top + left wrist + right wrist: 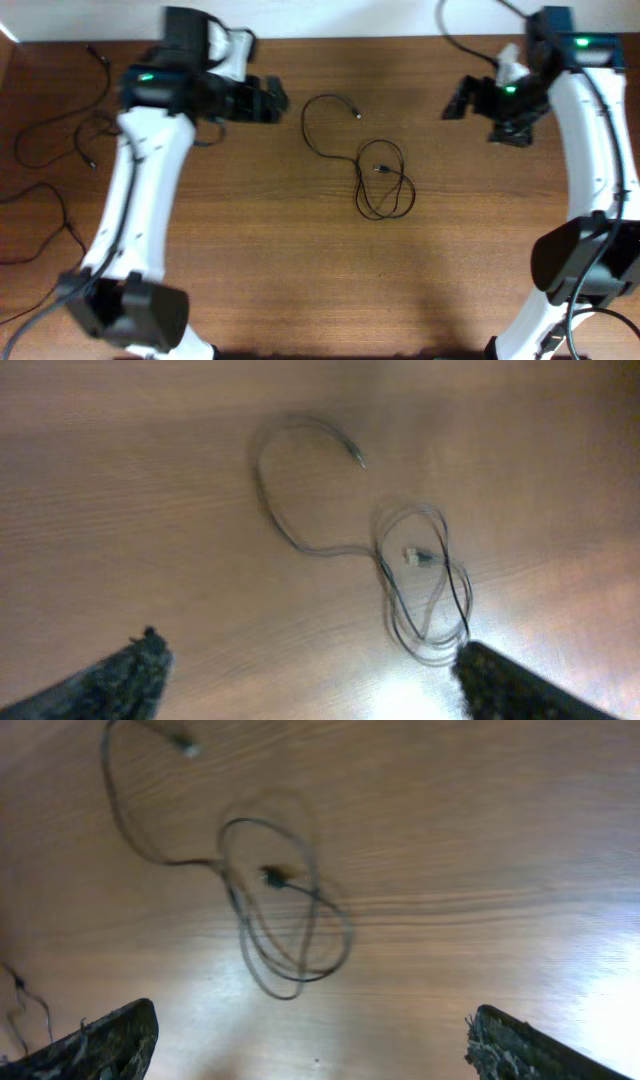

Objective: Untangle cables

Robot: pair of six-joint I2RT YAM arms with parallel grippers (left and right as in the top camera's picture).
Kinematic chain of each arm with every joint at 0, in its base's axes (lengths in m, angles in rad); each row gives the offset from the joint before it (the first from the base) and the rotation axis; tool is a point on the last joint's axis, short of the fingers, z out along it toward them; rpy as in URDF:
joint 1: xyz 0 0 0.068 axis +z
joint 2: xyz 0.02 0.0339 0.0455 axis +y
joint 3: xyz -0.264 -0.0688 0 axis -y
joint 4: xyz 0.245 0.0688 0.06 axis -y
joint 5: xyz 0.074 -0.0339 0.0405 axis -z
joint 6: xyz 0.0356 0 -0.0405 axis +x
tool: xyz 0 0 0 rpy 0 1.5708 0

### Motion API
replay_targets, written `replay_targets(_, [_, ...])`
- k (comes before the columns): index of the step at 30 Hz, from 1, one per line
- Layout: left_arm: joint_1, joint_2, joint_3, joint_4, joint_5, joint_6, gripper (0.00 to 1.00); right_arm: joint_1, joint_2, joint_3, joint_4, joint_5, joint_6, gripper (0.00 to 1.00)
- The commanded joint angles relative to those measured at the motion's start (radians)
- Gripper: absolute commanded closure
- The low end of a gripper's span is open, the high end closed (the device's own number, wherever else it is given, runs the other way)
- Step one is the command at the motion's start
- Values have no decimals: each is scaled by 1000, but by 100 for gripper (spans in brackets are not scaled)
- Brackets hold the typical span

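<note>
Tangled cables (375, 175) lie flat on the desk (300, 280), ahead of and midway between the left jaws and the right jaws, both spread wide and empty, probably so the left can reach for the cables while the right stays clear.

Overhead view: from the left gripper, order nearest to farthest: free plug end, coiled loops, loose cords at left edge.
From the left gripper:
1. Free plug end, toward centre.
2. Coiled loops, table centre.
3. Loose cords, far left edge.
</note>
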Motion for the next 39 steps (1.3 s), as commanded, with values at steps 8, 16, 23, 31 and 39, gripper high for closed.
replay_targets(8, [-296,373,0,74,-35,-259,22,-33,-14,-19,-11,27,-88,0])
replay_targets(16, [-374,511,0,208,-135,-328,37,-33,-14,-51,-11,61,-94,0])
replay_targets(23, [-429,563,0,251,-234,-328,43,-33,-14,-51,-11,65,-94,0])
replay_targets(31, [-470,580,-6,243,-390,-327,57,-33,-14,-51,-12,65,-94,0])
replay_targets(39, [-491,628,-37,245,-397,-327,71,-33,-14,-51,-12,65,-94,0])
